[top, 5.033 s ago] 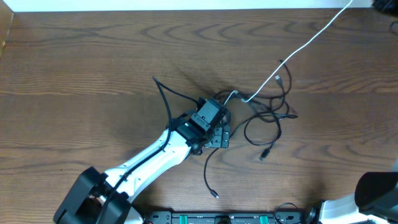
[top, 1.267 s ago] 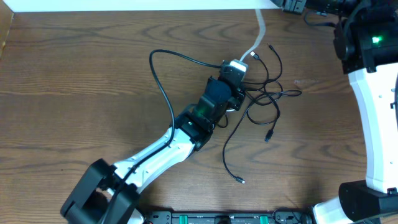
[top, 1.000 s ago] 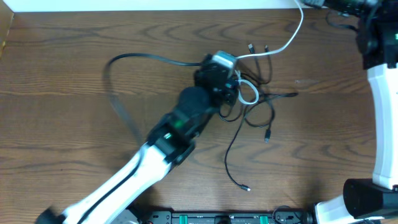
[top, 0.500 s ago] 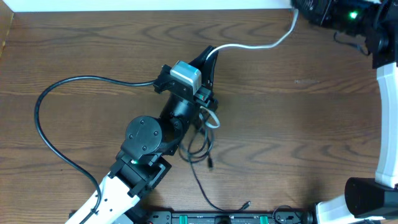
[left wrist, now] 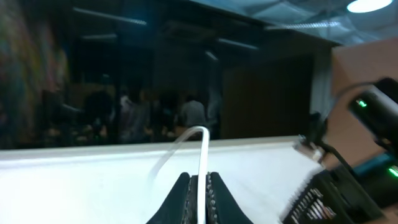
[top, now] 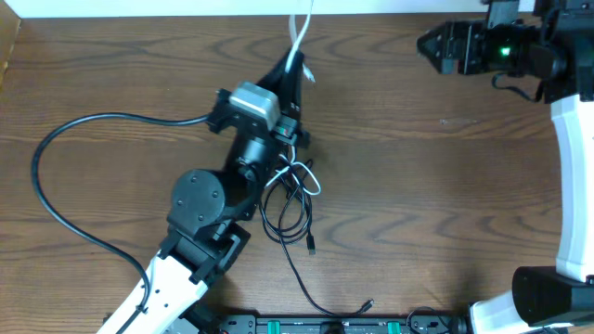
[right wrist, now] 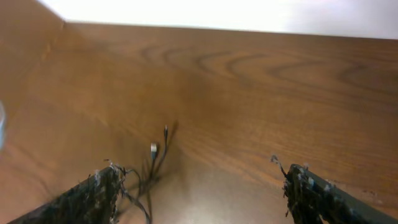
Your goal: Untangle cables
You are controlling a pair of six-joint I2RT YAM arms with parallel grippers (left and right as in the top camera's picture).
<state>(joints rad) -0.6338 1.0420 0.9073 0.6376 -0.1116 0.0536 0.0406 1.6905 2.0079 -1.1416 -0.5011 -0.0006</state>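
Tension matters here. Left arm [top: 200,199] has its jaws clamped on the white cable [top: 299,28], which runs off the frame's top centre. The black cables [top: 290,195] lie looped on the worktop [top: 111,74] just below. Right arm [top: 566,139], upper right, has jaws apart and empty. Draw the white cord out slowly, so loops slip rather than cinch.
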